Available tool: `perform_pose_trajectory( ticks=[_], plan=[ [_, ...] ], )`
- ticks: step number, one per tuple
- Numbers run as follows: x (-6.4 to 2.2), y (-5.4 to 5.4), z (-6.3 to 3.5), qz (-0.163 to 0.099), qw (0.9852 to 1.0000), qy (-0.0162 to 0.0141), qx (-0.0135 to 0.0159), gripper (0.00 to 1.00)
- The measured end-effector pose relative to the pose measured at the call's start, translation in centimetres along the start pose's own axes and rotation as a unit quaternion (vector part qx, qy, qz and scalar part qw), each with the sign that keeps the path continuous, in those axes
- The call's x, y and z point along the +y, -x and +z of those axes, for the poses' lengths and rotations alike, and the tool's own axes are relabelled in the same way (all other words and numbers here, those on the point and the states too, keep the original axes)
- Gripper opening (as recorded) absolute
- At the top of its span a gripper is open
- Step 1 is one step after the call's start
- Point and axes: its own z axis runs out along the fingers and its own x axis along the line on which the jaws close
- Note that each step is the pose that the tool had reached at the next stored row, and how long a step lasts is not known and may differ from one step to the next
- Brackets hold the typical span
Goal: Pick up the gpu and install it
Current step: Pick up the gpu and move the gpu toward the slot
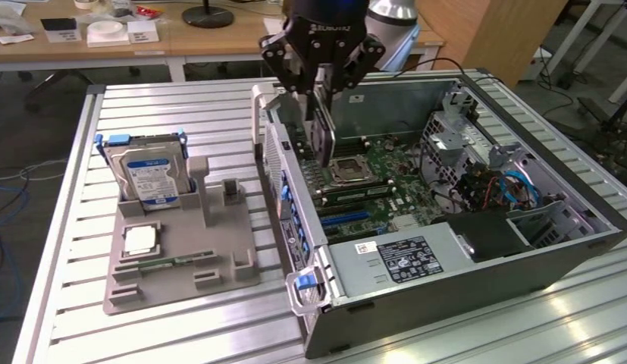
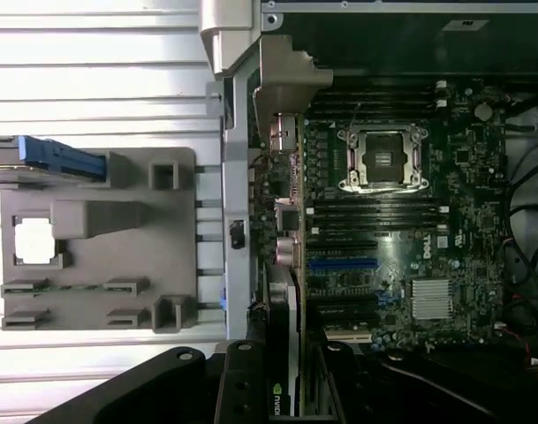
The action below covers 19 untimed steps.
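Observation:
My gripper (image 1: pixel 319 89) is shut on the gpu (image 1: pixel 322 136), a thin dark card that hangs on edge below the fingers. The card hovers above the open computer case (image 1: pixel 556 250), over the motherboard (image 1: pixel 379 182) and close to the case's rear wall. Its lower end is well higher than the CPU socket (image 1: pixel 351 171). In the wrist view the gpu (image 2: pixel 284 344) appears edge-on between the black fingers (image 2: pixel 242 389), high above the motherboard (image 2: pixel 401 238) beside the blue slot (image 2: pixel 344 263).
A grey holder tray (image 1: pixel 182 265) lies at the exterior view's left of the case, with an upright hard drive (image 1: pixel 146 174), a square chip (image 1: pixel 139 241) and a slim green memory stick (image 1: pixel 171 263). Cables and drive cages (image 1: pixel 495 182) crowd the case's far side. A wooden desk (image 1: pixel 192 42) stands behind.

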Motion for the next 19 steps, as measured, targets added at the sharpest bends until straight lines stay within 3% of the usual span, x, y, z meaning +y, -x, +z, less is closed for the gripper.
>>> perform_pose_trajectory(
  ticks=[19],
  plan=[
    [0.56, 6.9, 0.18, 0.0, 1.0, 0.0, 0.0, 0.27]
  ],
)
